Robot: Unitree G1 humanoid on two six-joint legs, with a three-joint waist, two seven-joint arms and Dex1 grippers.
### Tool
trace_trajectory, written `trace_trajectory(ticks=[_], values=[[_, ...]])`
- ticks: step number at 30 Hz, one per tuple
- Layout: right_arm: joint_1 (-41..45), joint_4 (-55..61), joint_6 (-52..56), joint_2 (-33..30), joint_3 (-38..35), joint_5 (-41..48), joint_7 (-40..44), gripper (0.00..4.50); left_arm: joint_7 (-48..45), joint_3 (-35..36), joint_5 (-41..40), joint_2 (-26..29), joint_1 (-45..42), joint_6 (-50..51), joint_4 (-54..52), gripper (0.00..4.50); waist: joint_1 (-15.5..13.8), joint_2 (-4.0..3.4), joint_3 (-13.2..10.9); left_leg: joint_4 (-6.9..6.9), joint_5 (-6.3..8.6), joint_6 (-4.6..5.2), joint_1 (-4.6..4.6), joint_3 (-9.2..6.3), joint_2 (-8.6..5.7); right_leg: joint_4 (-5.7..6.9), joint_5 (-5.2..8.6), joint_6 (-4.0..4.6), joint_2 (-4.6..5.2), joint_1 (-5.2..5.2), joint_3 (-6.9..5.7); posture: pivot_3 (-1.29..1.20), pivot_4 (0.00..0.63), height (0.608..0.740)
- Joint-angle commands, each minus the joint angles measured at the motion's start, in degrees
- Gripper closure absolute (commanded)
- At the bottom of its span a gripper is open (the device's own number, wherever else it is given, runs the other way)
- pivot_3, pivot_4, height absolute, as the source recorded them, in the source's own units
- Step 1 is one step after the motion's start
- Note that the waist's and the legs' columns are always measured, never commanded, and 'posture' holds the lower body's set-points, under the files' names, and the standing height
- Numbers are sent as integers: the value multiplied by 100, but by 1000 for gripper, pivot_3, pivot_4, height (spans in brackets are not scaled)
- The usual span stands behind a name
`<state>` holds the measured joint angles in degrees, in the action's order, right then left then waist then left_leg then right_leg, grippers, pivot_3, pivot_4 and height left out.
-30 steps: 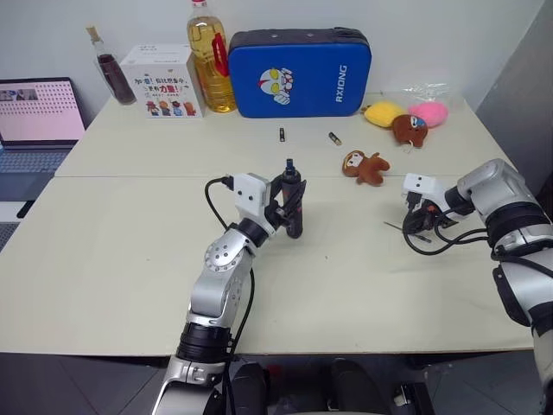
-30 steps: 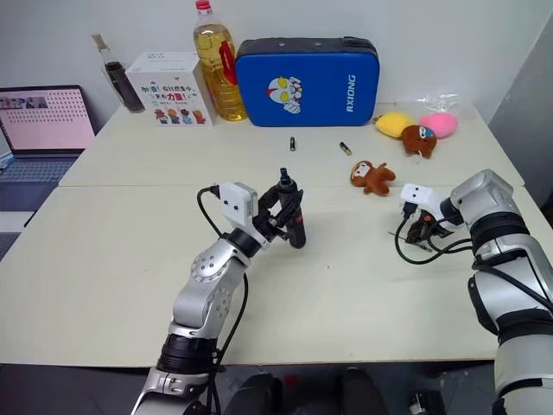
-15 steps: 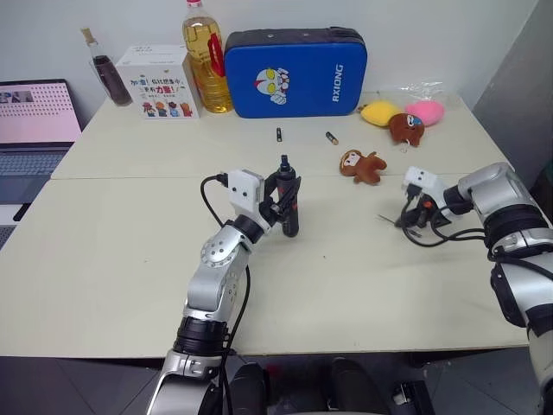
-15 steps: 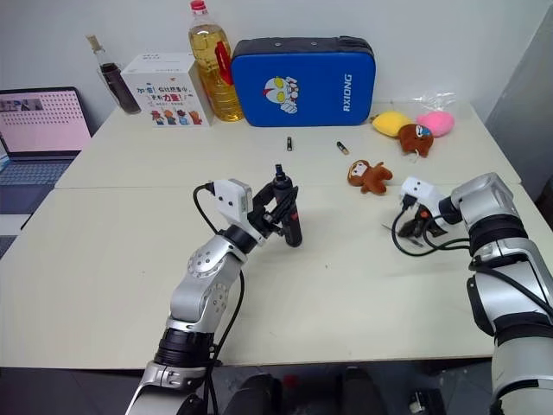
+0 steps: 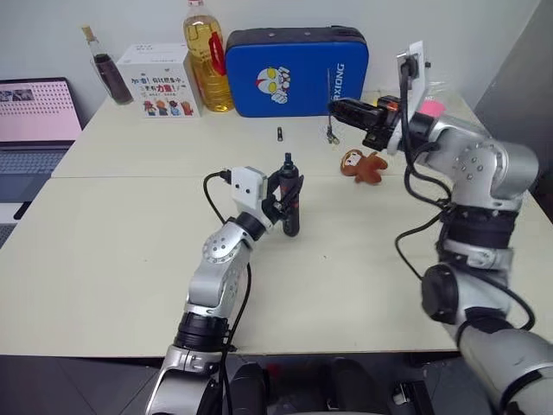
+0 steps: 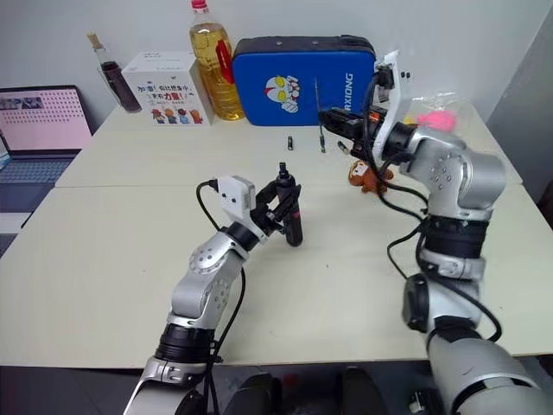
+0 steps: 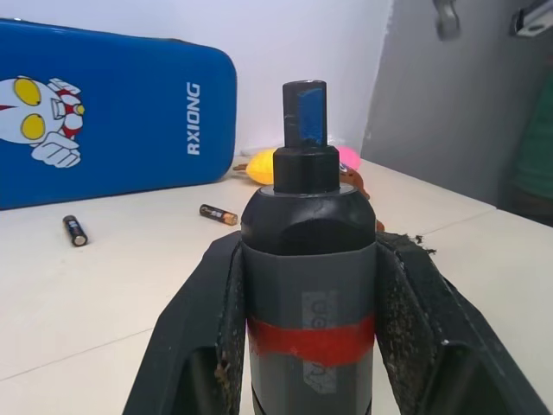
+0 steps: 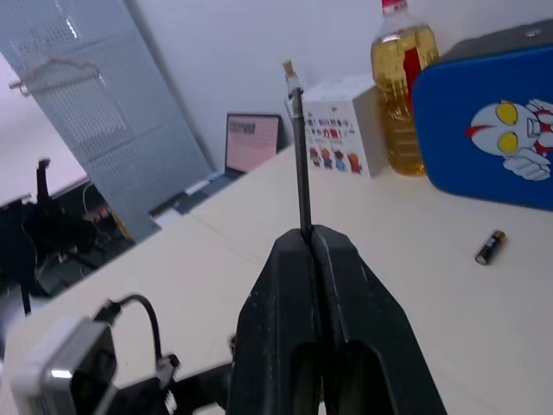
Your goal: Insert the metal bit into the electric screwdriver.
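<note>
The electric screwdriver (image 5: 290,197), black with a red band, stands upright with its narrow tip up just above the middle of the table. My left gripper (image 5: 283,201) is shut on its body, and its fingers (image 7: 203,320) press both sides of the body. My right gripper (image 5: 339,108) is raised high over the table, behind and to the right of the screwdriver. It is shut on the metal bit (image 6: 319,108), a thin silver rod that stands roughly upright across the fingertips. The bit (image 8: 300,147) rises from the closed fingers (image 8: 285,285). Bit and screwdriver are well apart.
A blue case (image 5: 296,69), an oil bottle (image 5: 200,56), a white box (image 5: 157,80) and a dark bottle (image 5: 102,69) line the back. A laptop (image 5: 34,112) sits far left. A battery (image 5: 281,134) and plush toys (image 5: 363,164) lie behind the screwdriver.
My right arm has swung up and to the left from the table's right side, carrying the bit high behind the screwdriver. My left gripper and the screwdriver have stayed in place.
</note>
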<state>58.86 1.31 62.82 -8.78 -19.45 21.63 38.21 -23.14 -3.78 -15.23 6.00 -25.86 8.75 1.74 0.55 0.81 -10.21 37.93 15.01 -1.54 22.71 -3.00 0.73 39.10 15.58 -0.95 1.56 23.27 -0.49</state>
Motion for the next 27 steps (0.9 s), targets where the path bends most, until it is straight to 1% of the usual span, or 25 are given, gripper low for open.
trace_trajectory(ticks=[1, 3, 7, 10, 14, 17, 23, 27], values=[[-239, 743, -389, 432, 46, 284, -616, 4481, -73, -26, 75, 30, -150, 0, 73, 2835, -16, 0, 0, 0, 0, 0, 0, 0, -1, 0, 0, 0, 0, 0, -1, 0, 150, 740], [-320, 843, -618, 664, 121, 331, -885, 4481, -91, -55, 94, 32, -185, -8, 116, 2835, -17, 0, 0, 0, 0, 0, 0, 1, -2, 0, 0, 0, 0, 1, 0, 0, 150, 740], [-454, 879, -1129, 904, 382, 274, -1283, 4481, -95, -67, 105, 0, -225, -4, 141, 2835, -15, 0, 0, 0, 0, 0, 0, 2, -2, 0, 0, 0, -1, 2, -4, 0, 150, 740], [-563, 894, -1430, 890, 644, 163, -1457, 4481, -89, -69, 120, -12, -222, -8, 148, 2835, -10, 0, 0, -1, 0, 0, 0, 3, -3, -1, 0, 0, -1, 2, -4, 0, 150, 740], [-739, 1003, -1788, 853, 1170, -225, -1910, 4481, 148, -69, 321, -27, -229, -56, 153, 2835, -8, 0, 0, -1, 0, 0, 0, 3, -2, -1, 0, 0, -1, 2, -4, 0, 150, 740], [-749, 1042, -1999, 882, 1313, -330, -2162, 4481, 367, -12, 401, -99, -323, -87, 125, 2835, -6, 0, 0, -2, 0, 0, -1, 3, -2, -1, 0, 0, -2, 2, -4, 0, 150, 740], [-384, 1096, -2087, 918, 1193, -213, -2617, 4481, 741, 97, 319, -325, -888, 116, -239, 2835, -10, 0, -2, 0, 0, 0, 14, -3, 0, -1, 0, 0, -6, 14, -4, 0, 150, 740], [-306, 1011, -2171, 871, 1279, -341, -2849, 4481, 870, 86, 392, -410, -980, 86, -130, 2835, -13, 0, -2, -5, 0, 0, 17, 4, -1, -9, 0, -1, -5, 17, -5, 0, 150, 740]])
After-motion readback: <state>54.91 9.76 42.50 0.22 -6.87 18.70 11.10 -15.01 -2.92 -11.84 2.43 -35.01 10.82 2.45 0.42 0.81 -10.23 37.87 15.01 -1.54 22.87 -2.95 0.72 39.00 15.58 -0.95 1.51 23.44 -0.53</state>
